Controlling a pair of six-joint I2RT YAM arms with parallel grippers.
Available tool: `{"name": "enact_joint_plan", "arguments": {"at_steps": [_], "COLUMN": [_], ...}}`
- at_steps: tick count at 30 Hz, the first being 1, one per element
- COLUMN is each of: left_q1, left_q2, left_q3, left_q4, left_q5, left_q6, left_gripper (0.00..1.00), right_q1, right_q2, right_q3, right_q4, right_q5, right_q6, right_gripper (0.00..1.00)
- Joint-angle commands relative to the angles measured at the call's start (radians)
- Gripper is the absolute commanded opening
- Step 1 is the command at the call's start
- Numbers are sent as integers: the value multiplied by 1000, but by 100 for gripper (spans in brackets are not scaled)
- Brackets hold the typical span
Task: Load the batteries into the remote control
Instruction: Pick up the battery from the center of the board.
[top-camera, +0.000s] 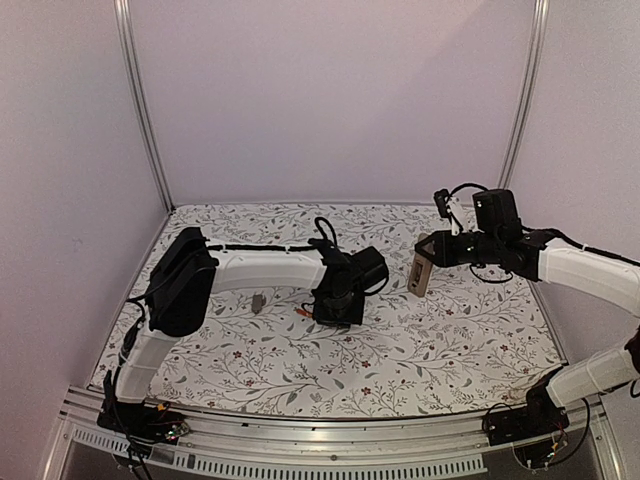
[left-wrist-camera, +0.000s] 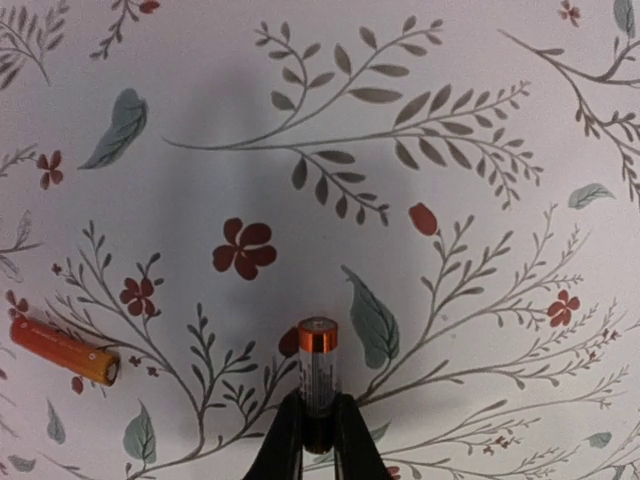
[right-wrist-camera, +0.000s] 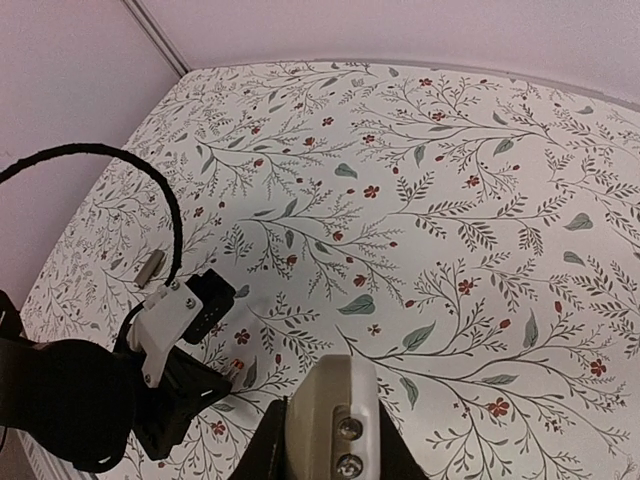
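The held battery (left-wrist-camera: 318, 368), a thin cylinder with a copper-orange end and a pale printed body, is pinched at its lower end in the left gripper (left-wrist-camera: 318, 418), above the middle of the table. The loose battery (left-wrist-camera: 65, 351) is orange and lies flat on the floral cloth just to its left. The remote control (top-camera: 421, 272), slim and grey-tan, hangs upright in the right gripper (right-wrist-camera: 335, 440) above the table's right half.

Table (top-camera: 440, 350) with a flowered top between plain pale walls (top-camera: 330, 90).
Its surface is white with grey leaves and small red flowers; one metal post (top-camera: 143, 110) stands at each far corner, and a metal rail (top-camera: 330, 440) runs along the near edge.
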Motion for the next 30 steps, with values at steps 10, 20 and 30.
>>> {"name": "enact_joint_plan", "arguments": {"at_steps": [10,20,30], "left_q1": [16,27,50], "left_q2": [85,114,-22], "left_q3": [58,86,-63], "left_q4": [-51,-51,117], "left_q5": [-11,-40,-96], "left_q6": [253,314,400], "left_gripper": [40,25,0], "right_q1": [-29,-51,-86], "right_q2": [-21,-33,-39], "right_q3": [-5,-11,-52], "right_q4": [21,27,123], "right_q5": [-68,-101,-222], "right_q6": [29,45,78], "right_gripper": [0,0,0]}}
